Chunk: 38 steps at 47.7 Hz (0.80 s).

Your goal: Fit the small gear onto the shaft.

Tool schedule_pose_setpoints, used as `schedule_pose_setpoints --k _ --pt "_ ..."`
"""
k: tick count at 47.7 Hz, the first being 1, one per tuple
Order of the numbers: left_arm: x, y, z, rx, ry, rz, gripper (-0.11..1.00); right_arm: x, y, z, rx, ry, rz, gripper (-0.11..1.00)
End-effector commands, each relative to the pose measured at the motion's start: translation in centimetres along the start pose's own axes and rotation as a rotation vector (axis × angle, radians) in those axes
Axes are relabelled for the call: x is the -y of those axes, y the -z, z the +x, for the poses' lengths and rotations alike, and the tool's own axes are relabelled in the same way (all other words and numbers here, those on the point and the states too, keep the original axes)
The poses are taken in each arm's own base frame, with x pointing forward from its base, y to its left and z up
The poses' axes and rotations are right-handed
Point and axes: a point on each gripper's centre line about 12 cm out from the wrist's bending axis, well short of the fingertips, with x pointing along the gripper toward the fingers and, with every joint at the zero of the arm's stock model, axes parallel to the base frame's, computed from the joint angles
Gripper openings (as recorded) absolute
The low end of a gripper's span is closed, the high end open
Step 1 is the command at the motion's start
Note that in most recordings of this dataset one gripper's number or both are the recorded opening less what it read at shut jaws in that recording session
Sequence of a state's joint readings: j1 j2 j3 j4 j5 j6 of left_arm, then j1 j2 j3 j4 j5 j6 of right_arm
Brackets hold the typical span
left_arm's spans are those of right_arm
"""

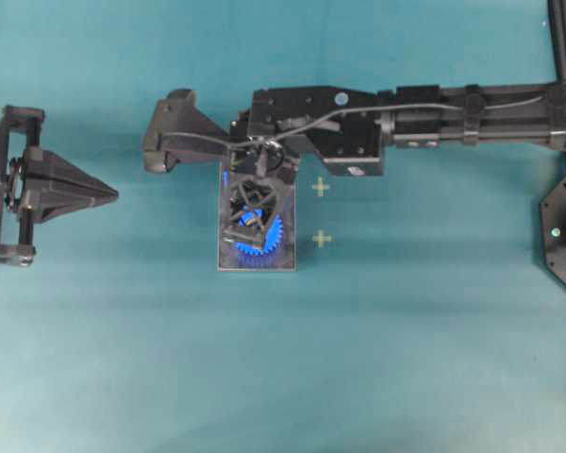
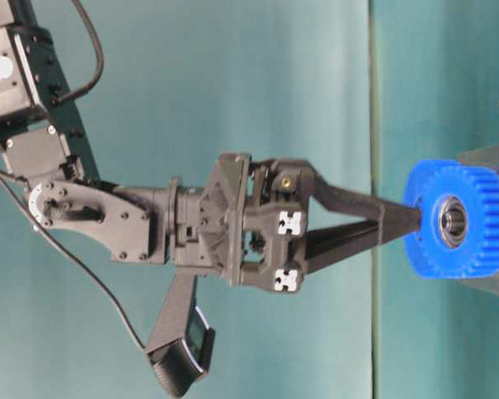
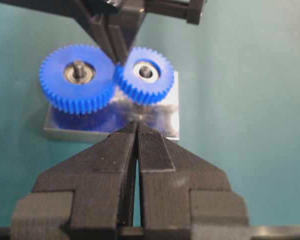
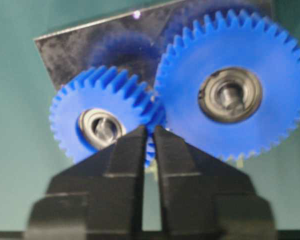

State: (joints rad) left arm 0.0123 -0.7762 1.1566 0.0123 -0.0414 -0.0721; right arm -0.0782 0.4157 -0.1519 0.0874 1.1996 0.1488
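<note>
No brand name or writing was legible anywhere you looked; the only markings were two pale yellow crosses (image 1: 321, 187) on the teal table covering (image 1: 406, 359), just off the plate's 3 o'clock edge in the overhead view, and small black-and-white patterned squares (image 2: 292, 222) on the right gripper's body in the table-level view. The covering had a visible seam and a change of shade in the table-level view, and nothing of the room beyond it showed. The grey metal plate (image 3: 162, 112) lay near the middle of the table, under the right arm's wrist. From the left wrist camera you saw the small gear (image 3: 145, 75) sitting on the shaft (image 3: 146, 73), whose tip showed in the gear's metal-ringed centre hole, with its teeth meshed against the larger blue gear (image 3: 77, 77) at its 9 o'clock. The right gripper (image 4: 149, 132) hung over the plate with its jaws drawn together, the tips at the point where the two gears met, clamped on nothing. The left gripper (image 3: 137, 125) sat well off at the table's 9 o'clock edge, pointed toward the plate, its jaws also together and empty.
</note>
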Motion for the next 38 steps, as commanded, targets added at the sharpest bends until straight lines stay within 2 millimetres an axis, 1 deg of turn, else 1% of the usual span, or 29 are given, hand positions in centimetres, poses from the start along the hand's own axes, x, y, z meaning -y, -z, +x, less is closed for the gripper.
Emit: schedule_pose_setpoints --k 1,7,18,24,28,31,33,38 --pt "0.0 -0.4 0.0 0.012 0.001 0.002 0.0 -0.2 -0.1 -0.3 0.011 -0.005 -0.009 0.01" --pt "0.0 -0.3 0.0 0.011 0.001 0.002 0.0 -0.1 0.2 -0.3 -0.004 -0.003 -0.005 0.0" --pt "0.0 -0.2 0.0 0.009 0.001 0.002 0.0 -0.8 1.9 0.3 -0.053 -0.001 -0.011 0.0" --pt "0.0 -0.1 0.0 0.005 0.0 0.002 0.0 -1.3 3.1 0.4 -0.073 -0.01 -0.007 0.0" --pt "0.0 -0.1 0.0 0.005 0.0 0.002 0.0 -2.2 3.8 -0.6 -0.064 -0.023 -0.012 0.0" --pt "0.0 -0.2 0.0 0.009 0.001 0.002 0.0 -2.6 4.0 -2.1 -0.033 -0.031 -0.017 0.0" --pt "0.0 -0.2 0.0 0.009 0.001 0.002 0.0 -2.7 4.0 -2.9 -0.014 -0.035 -0.014 0.0" --pt "0.0 -0.2 0.0 0.009 0.001 0.002 0.0 -2.2 3.0 -4.5 0.04 -0.036 0.014 0.0"
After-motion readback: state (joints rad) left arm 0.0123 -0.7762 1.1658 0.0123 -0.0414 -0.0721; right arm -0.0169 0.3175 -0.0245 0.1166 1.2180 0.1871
